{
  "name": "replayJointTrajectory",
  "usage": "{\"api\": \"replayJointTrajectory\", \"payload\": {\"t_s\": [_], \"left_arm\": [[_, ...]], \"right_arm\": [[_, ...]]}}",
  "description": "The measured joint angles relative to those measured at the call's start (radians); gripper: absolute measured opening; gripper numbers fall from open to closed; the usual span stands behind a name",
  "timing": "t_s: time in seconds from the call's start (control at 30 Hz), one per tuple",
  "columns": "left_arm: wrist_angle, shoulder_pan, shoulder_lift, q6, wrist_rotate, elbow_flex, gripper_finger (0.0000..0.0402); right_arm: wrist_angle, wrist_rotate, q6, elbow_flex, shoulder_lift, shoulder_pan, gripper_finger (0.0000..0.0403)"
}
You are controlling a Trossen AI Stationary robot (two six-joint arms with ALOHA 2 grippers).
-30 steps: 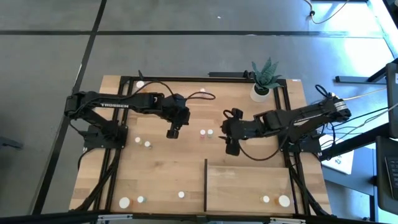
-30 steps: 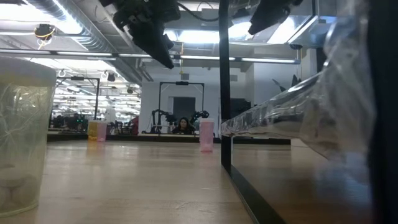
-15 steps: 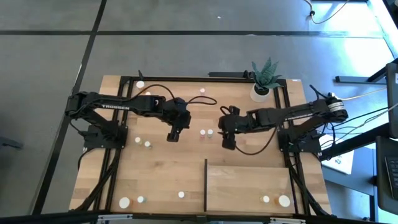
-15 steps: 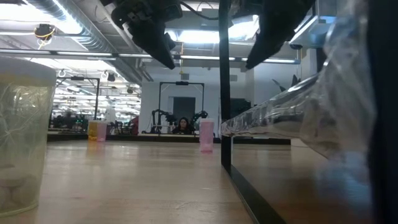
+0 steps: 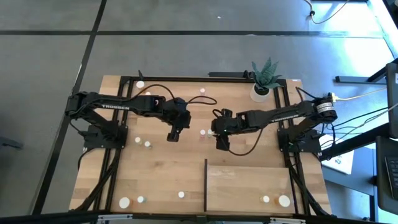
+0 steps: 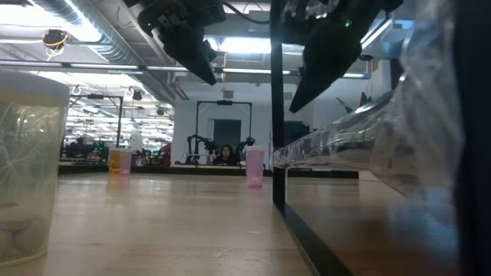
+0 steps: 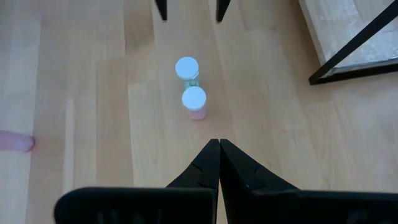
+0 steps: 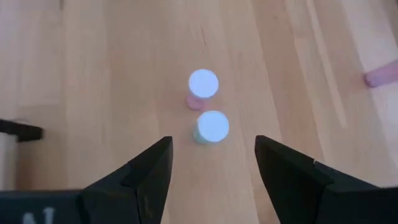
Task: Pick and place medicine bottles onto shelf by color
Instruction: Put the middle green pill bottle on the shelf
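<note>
1. The worktop [image 5: 155,174] is a light plank surface carrying both arms, the shelf and the scattered bottles.
2. The shelf [image 5: 249,186] lies flat at the worktop's near right corner, its long axis running along the near edge and its thin dark upright edge [image 5: 206,185] facing the middle.
3. The left gripper [image 5: 173,134] hangs above the worktop's middle, left of the bottle pair, its fingers [image 7: 211,163] pressed together on nothing.
4. The right gripper [image 5: 221,142] hangs just right of the same pair, its fingers [image 8: 149,168] spread wide and empty.
5. Two medicine bottles [image 5: 206,132] stand upright, caps up, touching or nearly so at the worktop's middle: one pink [image 8: 202,87], one pale [image 8: 211,127].
6. Two more bottles [image 5: 275,200] stand on the shelf near its near right corner.
7. Eight other caps show on the worktop: three [image 5: 140,200] by the near edge, two [image 5: 143,142] left of middle, three near the far edge.
</note>
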Motion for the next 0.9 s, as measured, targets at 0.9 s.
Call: {"api": "replayJointTrajectory", "payload": {"t_s": [0.9], "left_arm": [[-0.008,0.005,0.000,0.000,0.000,0.000,0.0000]], "right_arm": [[0.084,-0.237,-0.086,0.000,0.115,-0.136,0.0231]]}}
